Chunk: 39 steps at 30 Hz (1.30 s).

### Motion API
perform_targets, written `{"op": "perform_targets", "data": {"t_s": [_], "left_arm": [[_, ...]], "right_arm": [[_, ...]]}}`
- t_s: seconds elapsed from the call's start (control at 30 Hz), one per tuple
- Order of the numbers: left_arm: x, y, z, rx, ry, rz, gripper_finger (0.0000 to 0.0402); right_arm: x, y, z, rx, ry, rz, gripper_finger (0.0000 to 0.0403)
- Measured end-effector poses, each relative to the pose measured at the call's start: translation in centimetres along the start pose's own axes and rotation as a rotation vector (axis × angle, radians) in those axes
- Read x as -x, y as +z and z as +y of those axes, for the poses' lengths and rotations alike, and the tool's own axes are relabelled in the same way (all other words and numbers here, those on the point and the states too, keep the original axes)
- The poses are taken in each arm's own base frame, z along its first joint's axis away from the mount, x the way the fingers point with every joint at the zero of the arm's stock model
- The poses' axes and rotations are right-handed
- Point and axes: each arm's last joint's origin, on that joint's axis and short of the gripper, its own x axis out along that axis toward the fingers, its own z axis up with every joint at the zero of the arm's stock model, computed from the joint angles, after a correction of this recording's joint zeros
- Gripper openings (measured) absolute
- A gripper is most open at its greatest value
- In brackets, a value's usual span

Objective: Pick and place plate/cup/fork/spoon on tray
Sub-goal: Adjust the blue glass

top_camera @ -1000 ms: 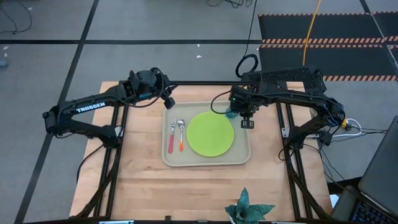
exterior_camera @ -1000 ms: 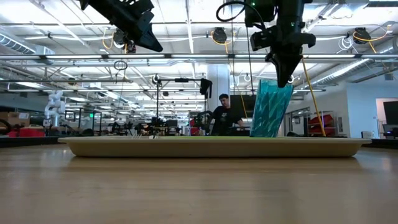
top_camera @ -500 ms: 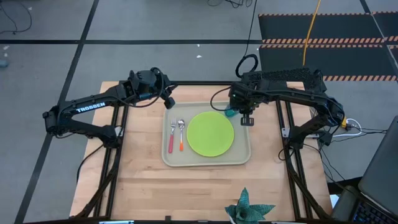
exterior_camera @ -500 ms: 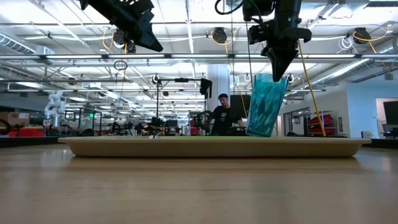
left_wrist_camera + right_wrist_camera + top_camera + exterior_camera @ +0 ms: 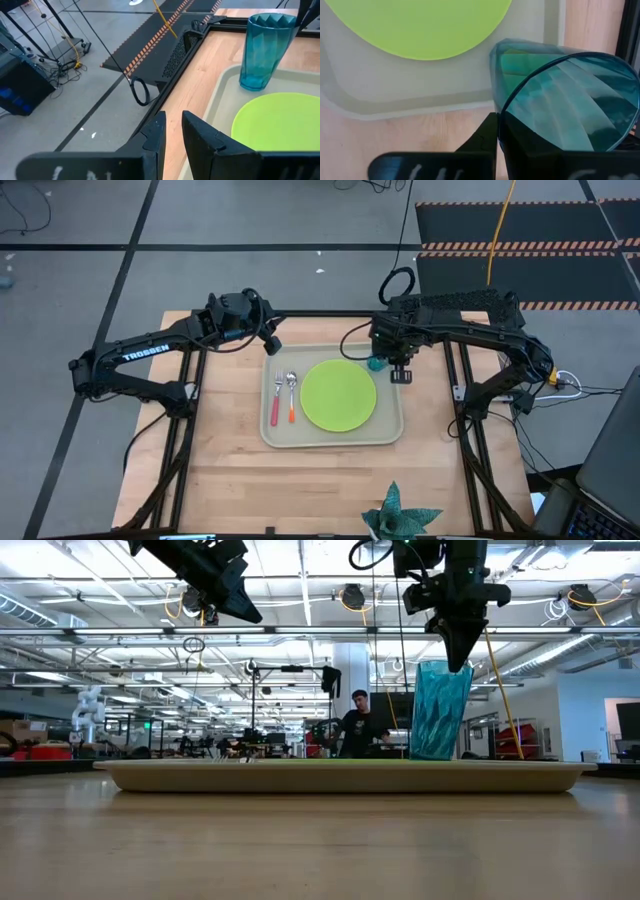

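Note:
The beige tray [image 5: 330, 442] holds the lime-green plate [image 5: 338, 395], with the red-handled fork [image 5: 275, 408] and orange-handled spoon [image 5: 291, 402] lying side by side to its left. The teal cup [image 5: 440, 710] stands upright in the tray's far right corner. My right gripper [image 5: 458, 665] is above it, pointing down, shut on its rim. My left gripper [image 5: 272, 345] hovers high over the tray's far left corner. Its fingers [image 5: 155, 135] stand a little apart with nothing between them. My right gripper pinches the cup's rim [image 5: 501, 111] from above, one finger outside the wall and one inside, showing dark through the teal wall. Only the fingers' free ends are on the rim. The cup hangs upright below them, its base [image 5: 254, 86] down at the tray's floor.
A spiky teal leafy object [image 5: 400, 520] sits at the table's near edge, right of centre. Bare wood [image 5: 300, 485] lies between it and the tray. In the low view a person [image 5: 358, 730] stands far behind the table in the room.
The cup leaned over in my right gripper's hold a second ago and now stands upright. Meanwhile the gripper swayed slightly toward the table's left and back, still shut on the rim.

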Motion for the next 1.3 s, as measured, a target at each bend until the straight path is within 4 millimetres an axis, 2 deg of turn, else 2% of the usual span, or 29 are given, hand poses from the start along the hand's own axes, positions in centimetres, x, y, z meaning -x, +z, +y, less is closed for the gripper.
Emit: {"op": "perform_targets", "data": {"t_s": [0.27, 0.57, 1.17, 1.3], "left_arm": [[0.0, 0.0, 0.0, -0.001, 0.000, -0.002, 0.0067], [0.0, 0.0, 0.0, -0.003, -0.001, 0.003, 0.0067], [0.0, -0.1, 0.0, -0.010, -0.002, 0.011, 0.0067], [0.0, -0.1, 0.0, -0.010, -0.002, 0.011, 0.0067]], "right_arm": [[0.0, 0.0, -0.1, 0.005, -0.001, 0.002, 0.0000], [-1.4, 0.7, -0.5, -0.038, 0.058, 0.040, 0.0014], [-1.5, 1.1, -0.8, -0.030, 0.037, -0.002, 0.0109], [-1.5, 1.1, -1.0, -0.031, -0.022, 0.010, 0.0131]]}}
